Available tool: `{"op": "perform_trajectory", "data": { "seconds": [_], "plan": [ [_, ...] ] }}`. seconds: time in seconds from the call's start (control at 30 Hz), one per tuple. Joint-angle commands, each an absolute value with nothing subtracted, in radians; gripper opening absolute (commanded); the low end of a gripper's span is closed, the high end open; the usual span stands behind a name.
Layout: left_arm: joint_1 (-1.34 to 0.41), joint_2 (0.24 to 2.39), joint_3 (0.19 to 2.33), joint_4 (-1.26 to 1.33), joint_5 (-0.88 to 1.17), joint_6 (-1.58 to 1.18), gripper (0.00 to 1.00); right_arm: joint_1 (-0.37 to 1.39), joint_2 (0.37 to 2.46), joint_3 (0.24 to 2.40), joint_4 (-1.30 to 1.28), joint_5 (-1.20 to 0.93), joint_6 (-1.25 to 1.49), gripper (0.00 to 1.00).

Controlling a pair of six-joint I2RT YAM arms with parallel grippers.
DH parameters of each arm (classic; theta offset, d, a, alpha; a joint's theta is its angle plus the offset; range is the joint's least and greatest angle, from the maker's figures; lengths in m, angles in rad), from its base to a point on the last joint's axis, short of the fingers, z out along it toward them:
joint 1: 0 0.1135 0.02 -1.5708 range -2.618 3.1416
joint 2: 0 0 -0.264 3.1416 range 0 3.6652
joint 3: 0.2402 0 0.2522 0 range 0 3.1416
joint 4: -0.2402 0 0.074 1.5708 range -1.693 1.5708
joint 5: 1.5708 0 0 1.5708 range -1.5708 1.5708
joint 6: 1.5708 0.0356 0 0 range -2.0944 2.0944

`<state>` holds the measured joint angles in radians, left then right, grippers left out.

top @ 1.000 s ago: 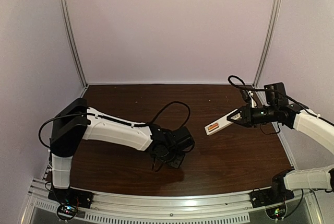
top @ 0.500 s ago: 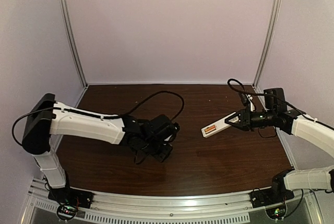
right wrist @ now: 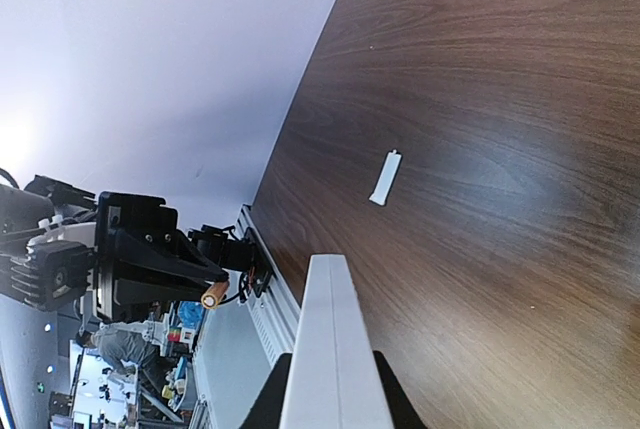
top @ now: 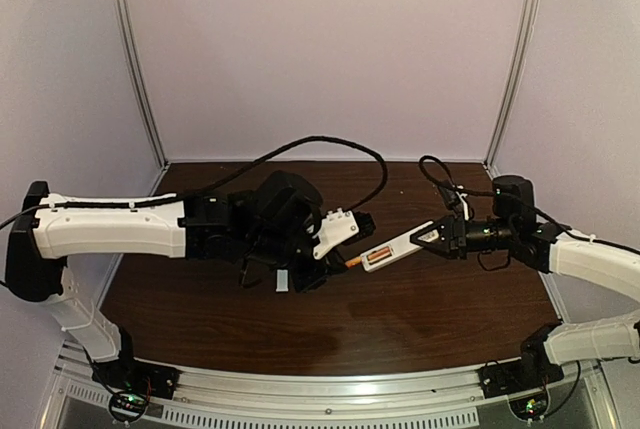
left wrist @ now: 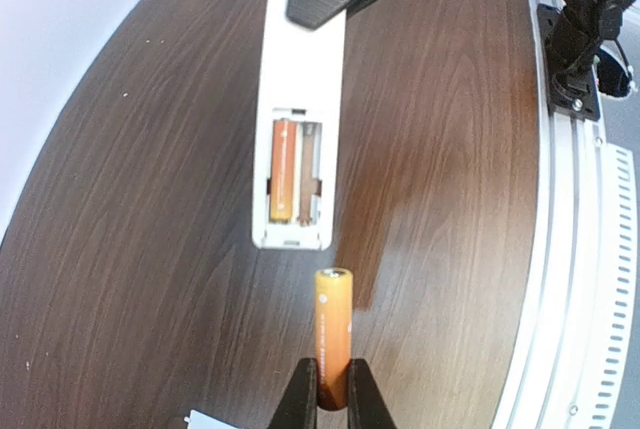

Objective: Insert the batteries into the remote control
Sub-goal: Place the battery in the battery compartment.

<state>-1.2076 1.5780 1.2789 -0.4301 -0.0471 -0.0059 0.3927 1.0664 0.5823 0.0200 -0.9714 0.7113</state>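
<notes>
Orange caught my eye first: the held battery [left wrist: 334,334] stood pinched by its lower end in the left end effector [left wrist: 333,394], which was clenched on it just short of the bay end of the remote control [left wrist: 300,99]. The right end effector [top: 432,237] was clamped on the remote control at the end away from the bay. It held the handset clear of the tabletop [left wrist: 130,199] with the open bay facing the left wrist camera. The seated battery [left wrist: 282,169] lay in one slot of that bay, and the empty slot [left wrist: 309,174] beside it was bare.

My worry was the thin grip. With only the tail of the held battery pinched, I judged a push against the bay's contact could pivot it or squeeze it out, and it would roll off across the tabletop. It also sat slightly to one side of the empty slot's line, so it might catch the bay wall. The remote control, gripped only at its far end, could lever downward or twist under pressure. Polarity I could not tell. The cover plate [right wrist: 384,177] lay on the tabletop, well apart from the remote control.
</notes>
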Motion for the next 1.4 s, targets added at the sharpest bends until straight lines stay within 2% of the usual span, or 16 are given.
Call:
{"op": "perform_trajectory", "data": {
  "seconds": [0.0,0.57,1.37],
  "plan": [
    [-1.209,1.622,1.372,-0.543,0.000,0.124,0.00,0.441,1.081,0.572,0.152,-0.980,0.762,0.00],
    [-1.213,1.724,1.445,-0.624,-0.040,0.122,0.00,0.567,1.159,0.511,0.402,-0.929,0.922,0.00],
    [-1.210,1.781,1.481,-0.641,-0.104,0.106,0.00,0.579,1.144,0.466,0.424,-0.921,0.933,0.00]
  ]
}}
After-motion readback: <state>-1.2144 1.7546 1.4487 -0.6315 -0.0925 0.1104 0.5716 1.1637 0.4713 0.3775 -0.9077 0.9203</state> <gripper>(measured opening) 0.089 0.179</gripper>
